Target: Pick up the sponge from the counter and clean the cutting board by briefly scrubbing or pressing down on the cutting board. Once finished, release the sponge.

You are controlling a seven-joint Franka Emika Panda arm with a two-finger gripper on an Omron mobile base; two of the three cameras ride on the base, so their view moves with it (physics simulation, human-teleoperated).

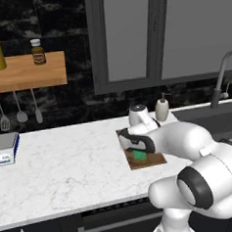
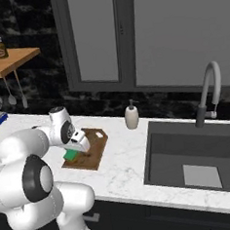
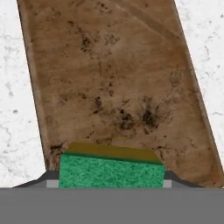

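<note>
Nearest, the white marble desk (image 1: 67, 165) runs over dark cabinets, a sink basin (image 2: 188, 155) set into it to the right. One sponge (image 3: 111, 171), green face showing, sits clamped between the jaws of the gripper (image 3: 111, 183) on the near end of one dark brown cutting board (image 3: 113, 87); the board's long axis runs away toward the wall. Beyond stand one soap dispenser (image 2: 132, 116), one faucet (image 2: 208, 92), then one wooden wall shelf (image 1: 29, 71) carrying two bottles

The white marble counter (image 1: 67, 165) carries the cutting board (image 1: 153, 159) at frame centre, a soap dispenser (image 1: 161, 110) behind it, and a grey-and-blue box (image 1: 5, 149) at far left.
</note>
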